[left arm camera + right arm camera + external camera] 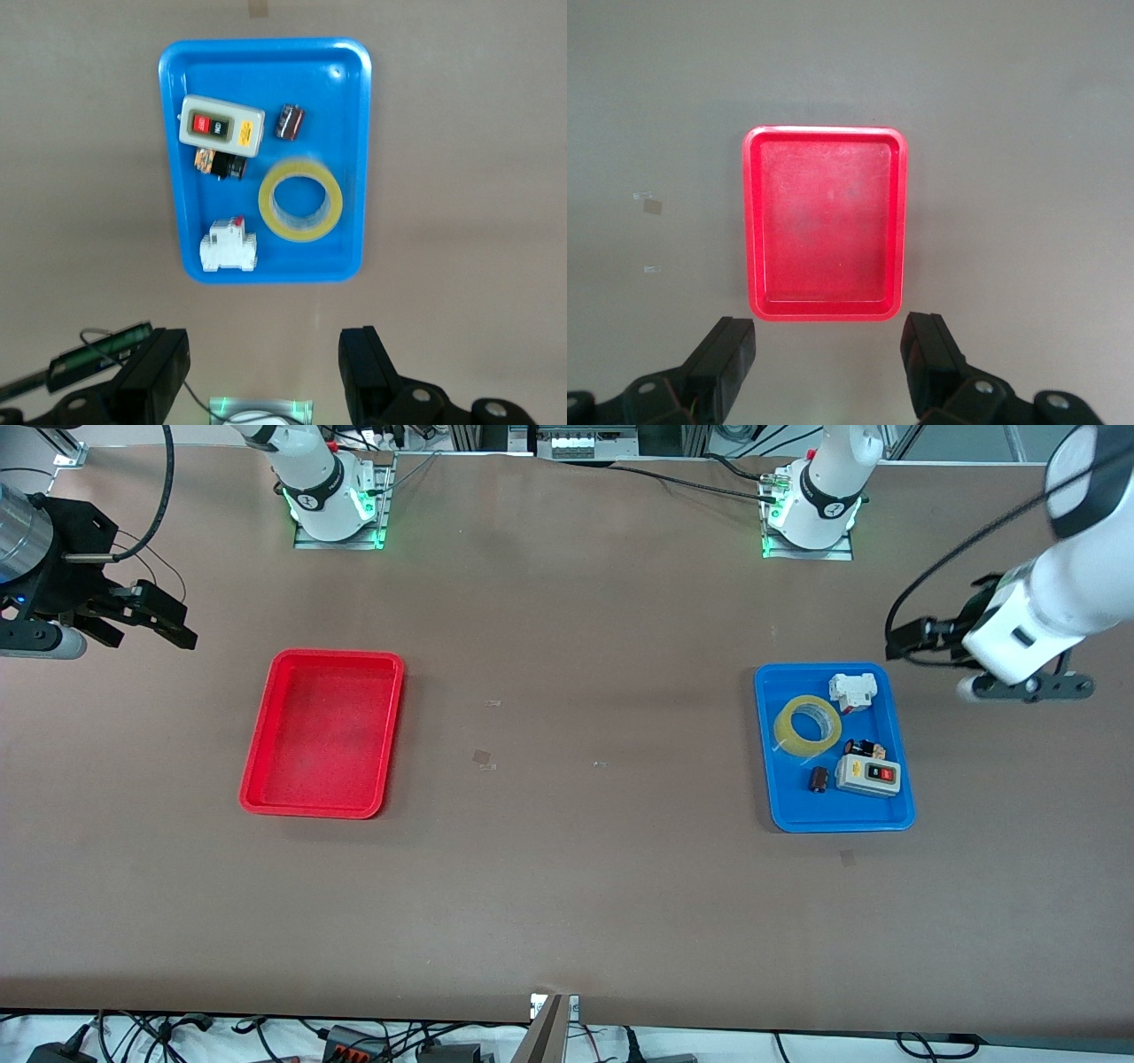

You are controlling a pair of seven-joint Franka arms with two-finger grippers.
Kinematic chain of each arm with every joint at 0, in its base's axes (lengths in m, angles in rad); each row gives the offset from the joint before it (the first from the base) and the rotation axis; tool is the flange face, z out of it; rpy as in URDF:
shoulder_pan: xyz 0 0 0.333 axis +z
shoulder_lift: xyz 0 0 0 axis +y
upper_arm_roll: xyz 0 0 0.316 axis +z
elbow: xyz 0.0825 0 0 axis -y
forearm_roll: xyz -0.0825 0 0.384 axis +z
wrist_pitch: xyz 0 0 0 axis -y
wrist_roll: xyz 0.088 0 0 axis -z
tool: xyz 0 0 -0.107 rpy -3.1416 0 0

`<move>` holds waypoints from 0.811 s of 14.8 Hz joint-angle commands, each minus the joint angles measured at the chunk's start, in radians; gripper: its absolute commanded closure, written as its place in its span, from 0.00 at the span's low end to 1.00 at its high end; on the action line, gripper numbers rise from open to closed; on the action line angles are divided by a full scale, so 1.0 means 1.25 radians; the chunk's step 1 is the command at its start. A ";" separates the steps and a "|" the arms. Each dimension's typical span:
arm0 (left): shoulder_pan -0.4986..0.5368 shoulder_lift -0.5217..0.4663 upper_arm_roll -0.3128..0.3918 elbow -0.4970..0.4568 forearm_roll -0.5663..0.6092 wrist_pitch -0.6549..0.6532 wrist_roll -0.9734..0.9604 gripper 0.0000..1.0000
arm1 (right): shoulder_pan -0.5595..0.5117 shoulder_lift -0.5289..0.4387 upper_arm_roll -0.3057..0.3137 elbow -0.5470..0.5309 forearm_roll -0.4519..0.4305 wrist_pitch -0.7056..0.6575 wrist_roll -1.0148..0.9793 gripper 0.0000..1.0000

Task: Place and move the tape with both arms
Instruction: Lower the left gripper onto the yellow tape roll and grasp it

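Table point(567, 886) brown | tape point(807, 725) in blue tray point(842, 819) | left claw point(266, 376) wide | right claw point(828, 363) wide

Matt brown table point(567, 886), glossy plastic trays.
Translucent yellow tape point(807, 725), shiny and smooth, in a blue plastic tray point(842, 819); red plastic tray point(310, 808) with scuffed floor; matt black gripper fingers point(159, 372); glossy white arm shells point(1054, 593).

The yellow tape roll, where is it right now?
The tape lies flat in the blue tray toward the left arm's end of the table, beside the white part.
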 commanded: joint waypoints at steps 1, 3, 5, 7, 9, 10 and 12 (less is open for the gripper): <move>0.003 -0.019 -0.001 -0.166 -0.015 0.185 -0.004 0.00 | 0.001 0.003 0.000 0.011 -0.001 0.000 -0.011 0.01; 0.003 -0.019 -0.001 -0.266 -0.015 0.324 -0.004 0.00 | 0.001 0.003 0.000 0.011 -0.001 -0.001 -0.011 0.01; 0.001 -0.015 -0.001 -0.358 -0.013 0.466 -0.004 0.00 | 0.000 0.001 0.000 0.011 -0.001 -0.003 -0.011 0.01; 0.001 0.148 -0.001 -0.411 -0.010 0.718 -0.001 0.00 | 0.000 0.000 0.000 0.012 0.000 -0.006 -0.009 0.01; 0.001 0.197 -0.001 -0.412 -0.007 0.768 0.003 0.00 | 0.000 0.001 0.000 0.011 0.000 -0.006 -0.011 0.01; 0.000 0.207 -0.001 -0.412 -0.005 0.773 0.005 0.00 | 0.000 0.000 0.000 0.011 0.000 -0.007 -0.010 0.01; 0.001 0.214 -0.001 -0.410 -0.005 0.773 0.009 0.00 | 0.000 0.001 0.000 0.011 0.000 -0.006 -0.010 0.01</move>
